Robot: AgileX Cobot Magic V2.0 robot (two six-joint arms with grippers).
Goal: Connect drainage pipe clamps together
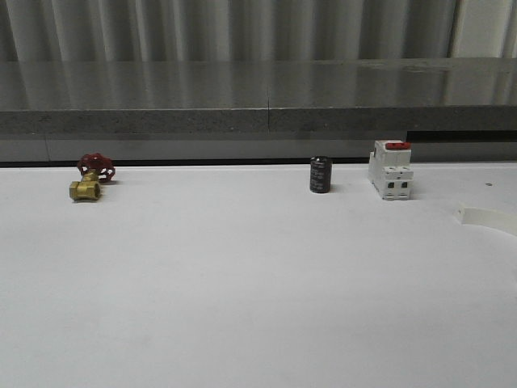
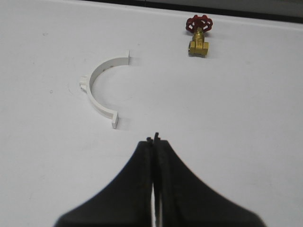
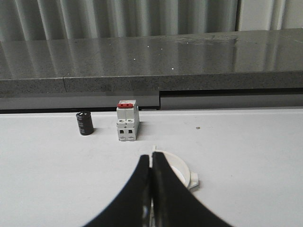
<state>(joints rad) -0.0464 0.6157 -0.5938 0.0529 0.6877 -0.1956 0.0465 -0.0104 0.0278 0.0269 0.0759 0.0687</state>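
Two white half-ring clamps are counted. One clamp half (image 2: 100, 86) is seen lying flat and alone on the table in the left wrist view, ahead of the left gripper (image 2: 154, 138), whose black fingers are pressed together with nothing between them. The other clamp half (image 3: 182, 171) is seen in the right wrist view just beyond the right gripper (image 3: 151, 156), likewise closed and empty; in the front view it lies at three o'clock, at the edge (image 1: 487, 217). One brass valve (image 1: 90, 179) with a red handwheel, one black cylinder (image 1: 320, 175) and one white breaker (image 1: 391, 169) stand at the far side. The table (image 1: 242, 283) is plain white; behind it a grey stone ledge (image 1: 258, 97) and ribbed wall are seen.
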